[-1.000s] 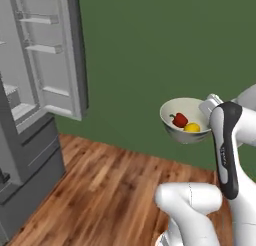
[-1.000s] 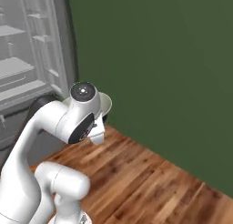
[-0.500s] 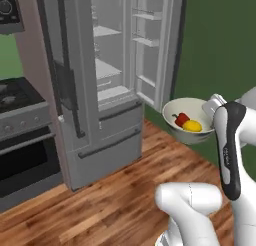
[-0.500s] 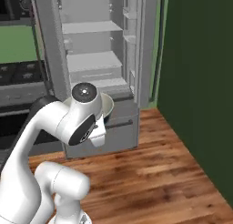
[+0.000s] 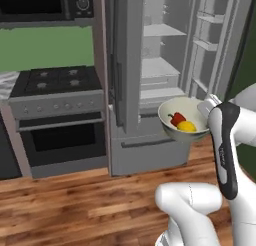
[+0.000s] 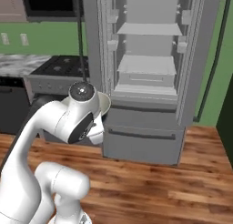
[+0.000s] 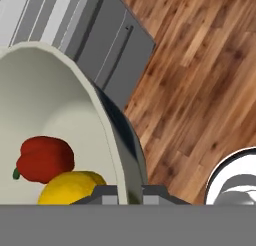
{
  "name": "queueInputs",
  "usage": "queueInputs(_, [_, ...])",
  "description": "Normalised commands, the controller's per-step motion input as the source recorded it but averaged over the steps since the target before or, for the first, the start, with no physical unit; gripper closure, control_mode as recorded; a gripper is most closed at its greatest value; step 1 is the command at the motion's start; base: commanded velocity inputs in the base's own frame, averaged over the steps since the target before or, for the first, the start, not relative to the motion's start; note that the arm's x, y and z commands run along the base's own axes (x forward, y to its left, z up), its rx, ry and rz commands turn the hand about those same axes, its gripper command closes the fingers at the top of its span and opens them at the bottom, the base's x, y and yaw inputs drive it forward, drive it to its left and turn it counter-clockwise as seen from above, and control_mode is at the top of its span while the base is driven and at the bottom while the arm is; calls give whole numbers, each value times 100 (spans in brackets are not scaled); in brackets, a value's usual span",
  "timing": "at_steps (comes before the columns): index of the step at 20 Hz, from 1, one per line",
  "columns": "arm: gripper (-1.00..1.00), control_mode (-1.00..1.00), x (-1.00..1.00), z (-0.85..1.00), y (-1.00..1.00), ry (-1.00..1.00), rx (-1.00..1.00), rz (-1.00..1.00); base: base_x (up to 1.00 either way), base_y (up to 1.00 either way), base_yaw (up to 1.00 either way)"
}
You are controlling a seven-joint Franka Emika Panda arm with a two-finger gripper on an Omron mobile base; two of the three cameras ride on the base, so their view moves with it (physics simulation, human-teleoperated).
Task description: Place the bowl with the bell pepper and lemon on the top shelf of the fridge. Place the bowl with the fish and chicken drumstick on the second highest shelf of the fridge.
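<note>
You have the bowl (image 5: 183,121) carried in the air, in front of the open fridge (image 6: 150,73) and above the wood floor (image 5: 75,200). In the left base view it hangs level with the bottom of the fridge's main compartment, just right of the middle door edge. Its cream inside faces up and toward the camera; the grey outside shows along the lower edge.

Inside the bowl, the bell pepper (image 5: 176,119) lies to the left and the lemon (image 5: 186,126) just right of it and lower; the two touch. In the hand view the pepper (image 7: 44,159) sits above the lemon (image 7: 72,187) against the bowl's inner wall (image 7: 55,100).

The gripper (image 7: 131,194) is clamped on the bowl's rim: in the hand view the two dark tips stand one on each side of the wall, one inside and one outside. In the left base view the hand meets the rim at the bowl's right side, near the arm's dark joint.

Behind the bowl, the fridge's main compartment stands open. The top shelf (image 6: 150,29) and the second highest shelf (image 6: 146,63) are both bare, flat and light grey, well above the bowl.

To the left of the fridge stands the stove (image 5: 55,85), with the oven door below it and a microwave (image 5: 47,2) above.
</note>
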Motion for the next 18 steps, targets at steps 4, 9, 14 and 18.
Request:
queueInputs(4, [100,100,0,0,0,0,0,0,0,-7,17])
queueInputs(9, [100,100,0,0,0,0,0,0,-1,-67,6])
queueInputs(14, [100,100,0,0,0,0,0,0,19,-66,1])
queueInputs(18, [100,100,0,0,0,0,0,0,47,-29,0])
